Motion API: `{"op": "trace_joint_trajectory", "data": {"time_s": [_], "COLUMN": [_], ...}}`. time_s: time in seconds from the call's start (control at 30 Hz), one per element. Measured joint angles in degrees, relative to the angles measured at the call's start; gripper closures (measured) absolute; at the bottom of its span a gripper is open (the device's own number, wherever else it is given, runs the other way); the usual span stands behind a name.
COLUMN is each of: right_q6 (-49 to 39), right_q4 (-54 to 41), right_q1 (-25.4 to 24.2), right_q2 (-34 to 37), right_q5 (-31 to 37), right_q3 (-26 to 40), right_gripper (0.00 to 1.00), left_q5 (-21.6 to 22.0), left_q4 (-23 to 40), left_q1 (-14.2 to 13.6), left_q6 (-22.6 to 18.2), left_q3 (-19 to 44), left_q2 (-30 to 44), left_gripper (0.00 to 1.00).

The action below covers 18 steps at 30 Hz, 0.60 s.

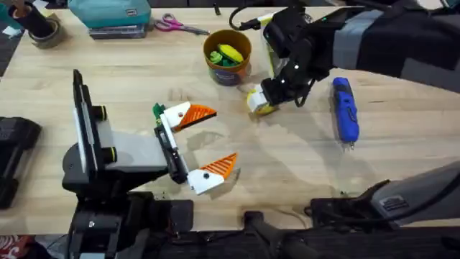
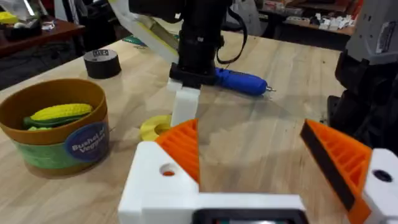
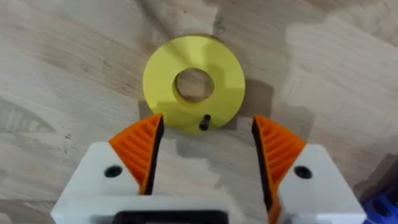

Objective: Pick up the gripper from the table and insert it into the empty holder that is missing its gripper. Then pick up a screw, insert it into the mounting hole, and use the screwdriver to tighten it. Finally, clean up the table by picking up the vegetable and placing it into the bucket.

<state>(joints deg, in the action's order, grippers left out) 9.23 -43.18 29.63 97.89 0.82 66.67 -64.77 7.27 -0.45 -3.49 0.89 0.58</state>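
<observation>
Right gripper [image 3: 202, 155] hangs low over the table [image 1: 287, 165], jaws spread wide, nothing pinched. Round yellow disc [image 3: 194, 85] with a centre hole lies flat on the wood just ahead of the orange pads [image 3: 140, 146], centred on the gap but not between them; a tiny dark screw [image 3: 204, 123] sits on the disc's near rim, right at the mouth of the jaws. In the overhead view the same right gripper [image 1: 267, 98] points down at the disc [image 1: 259, 101], just beside the bucket [image 1: 227, 57]. Bucket stands upright near the table's far side, yellow corn vegetable [image 1: 230, 52] and green pieces inside it. Screwdriver [image 1: 344, 109] lies flat on the table to the right of the right gripper, apart from it, bit toward the near edge. Left gripper [image 1: 205, 140] rests mid-table, jaws open and empty, both white brackets carrying orange wedge tips [image 2: 339, 155]. From the left wrist, bucket [image 2: 56, 127] is off to the side, disc [image 2: 155, 127] beyond the left gripper's fingertip, screwdriver [image 2: 239, 81] farther back behind the right arm. Black tape roll [image 2: 102, 63] sits behind the bucket. Scissors [image 1: 180, 26] lie at the far edge.
</observation>
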Motion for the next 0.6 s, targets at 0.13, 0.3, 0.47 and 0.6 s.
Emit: {"op": "trace_joint_trajectory", "data": {"time_s": [0.13, 0.3, 0.47, 0.6], "right_q6": [0.00, 0.01, 0.00, 0.00], "right_q4": [0.24, 0.30, 0.33, 0.35], "right_q1": [0.14, 0.60, 1.30, 1.33], "right_q2": [0.00, 0.00, 0.00, 0.02], "right_q5": [0.00, 0.02, 0.00, 0.02], "right_q3": [0.04, 0.04, 0.04, 0.04], "right_gripper": [0.206, 0.277, 0.334, 0.381], "left_q5": [0.00, 0.00, 0.00, 0.00], "left_q4": [0.00, 0.00, 0.00, 0.00], "left_q1": [0.00, 0.00, 0.00, 0.00], "left_q6": [0.02, 0.00, 0.00, 0.00], "left_q3": [0.00, 0.00, 0.00, 0.00], "left_q2": [0.00, 0.00, 0.00, 0.00], "left_gripper": [0.015, 0.015, 0.015, 0.015]}}
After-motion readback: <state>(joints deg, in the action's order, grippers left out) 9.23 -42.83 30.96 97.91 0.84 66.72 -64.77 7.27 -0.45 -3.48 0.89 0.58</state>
